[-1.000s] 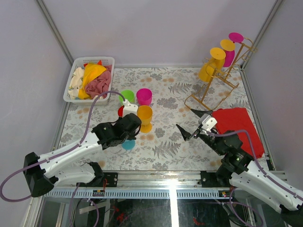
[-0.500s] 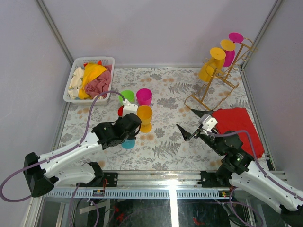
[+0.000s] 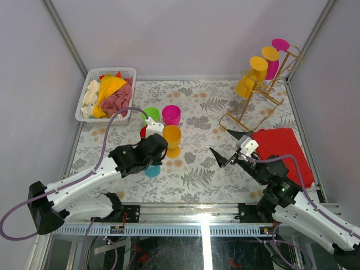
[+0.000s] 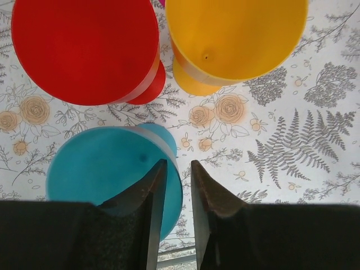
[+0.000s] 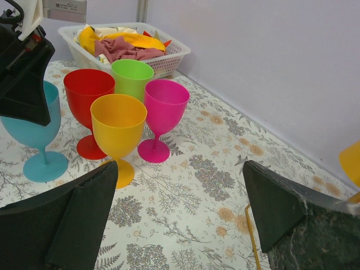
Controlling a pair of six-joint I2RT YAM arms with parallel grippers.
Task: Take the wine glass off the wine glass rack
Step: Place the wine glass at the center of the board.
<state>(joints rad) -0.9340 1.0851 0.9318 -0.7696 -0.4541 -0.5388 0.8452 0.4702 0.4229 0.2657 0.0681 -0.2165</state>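
The gold wire wine glass rack [image 3: 246, 107] stands at the far right corner, with yellow [image 3: 247, 85] and magenta [image 3: 273, 68] wine glasses hanging on it. A bit of its base wire [image 5: 248, 228] shows in the right wrist view. My left gripper [image 3: 153, 163] hovers over a blue glass [image 4: 107, 169] standing on the table. Its jaws [image 4: 177, 169] are slightly apart and straddle the rim, one finger inside the bowl. My right gripper [image 3: 222, 142] is wide open and empty at mid-table, left of the rack; the right wrist view [image 5: 180, 166] shows the same.
Green [image 3: 151, 115], magenta [image 3: 171, 115], yellow [image 3: 172, 136] and red [image 3: 144, 133] glasses stand close together by the blue one. A white basket [image 3: 89, 84] of cloths sits at the far left. A red cloth [image 3: 284, 147] lies at the right.
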